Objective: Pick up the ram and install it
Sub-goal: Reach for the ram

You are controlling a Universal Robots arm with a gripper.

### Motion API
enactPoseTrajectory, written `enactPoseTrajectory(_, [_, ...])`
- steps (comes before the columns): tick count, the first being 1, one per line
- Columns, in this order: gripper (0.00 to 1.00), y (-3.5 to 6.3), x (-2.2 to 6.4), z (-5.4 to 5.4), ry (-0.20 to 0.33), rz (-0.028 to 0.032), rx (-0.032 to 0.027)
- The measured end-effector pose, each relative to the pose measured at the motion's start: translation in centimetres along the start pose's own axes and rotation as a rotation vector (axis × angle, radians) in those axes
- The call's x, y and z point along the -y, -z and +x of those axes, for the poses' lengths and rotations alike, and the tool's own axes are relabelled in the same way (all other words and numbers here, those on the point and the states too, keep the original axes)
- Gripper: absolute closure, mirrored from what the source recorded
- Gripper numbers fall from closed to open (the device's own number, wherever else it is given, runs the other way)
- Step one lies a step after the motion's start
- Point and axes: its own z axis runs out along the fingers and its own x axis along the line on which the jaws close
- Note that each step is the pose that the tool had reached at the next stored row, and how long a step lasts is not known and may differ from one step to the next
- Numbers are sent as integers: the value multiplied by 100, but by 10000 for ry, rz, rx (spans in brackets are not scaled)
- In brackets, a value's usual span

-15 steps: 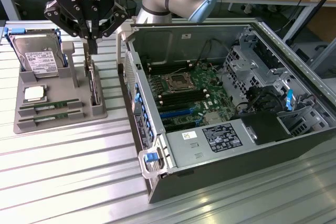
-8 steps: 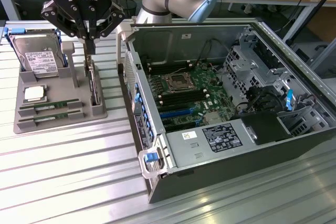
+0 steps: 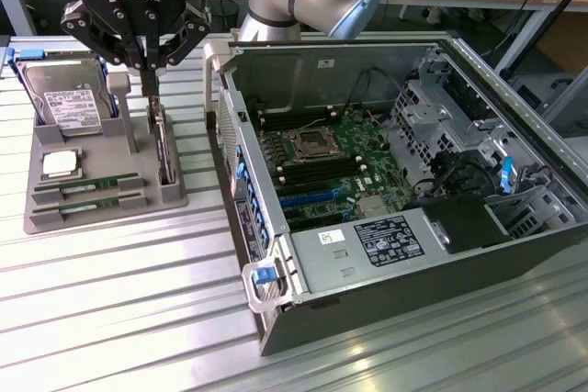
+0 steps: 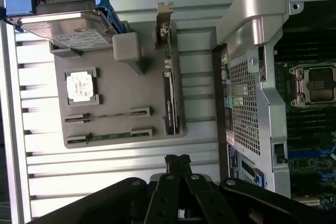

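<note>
Two ram sticks (image 3: 87, 187) (image 4: 107, 115) stand on edge in the slots of a grey tray (image 3: 138, 185) (image 4: 121, 82), one beside the other, near the tray's front edge. My gripper (image 3: 147, 80) (image 4: 177, 160) hangs above the tray's back part, over the upright green expansion card (image 3: 165, 149) (image 4: 170, 87). Its fingers are shut together with nothing between them. It is well above and apart from the ram sticks. The open computer case (image 3: 514, 126) lies on the exterior view's right, its motherboard (image 3: 322, 158) and dark memory slots exposed.
On the tray also sit a hard drive (image 3: 64, 103) (image 4: 73, 30) and a square silver processor chip (image 3: 60, 164) (image 4: 80, 86). The case wall (image 3: 234, 162) (image 4: 247, 93) rises just beside the tray. All rests on a ribbed metal table (image 3: 119, 300).
</note>
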Motion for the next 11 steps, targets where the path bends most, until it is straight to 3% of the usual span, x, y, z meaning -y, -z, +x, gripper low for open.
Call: enactPoseTrajectory(11, [90,1,18,238,0,0,0])
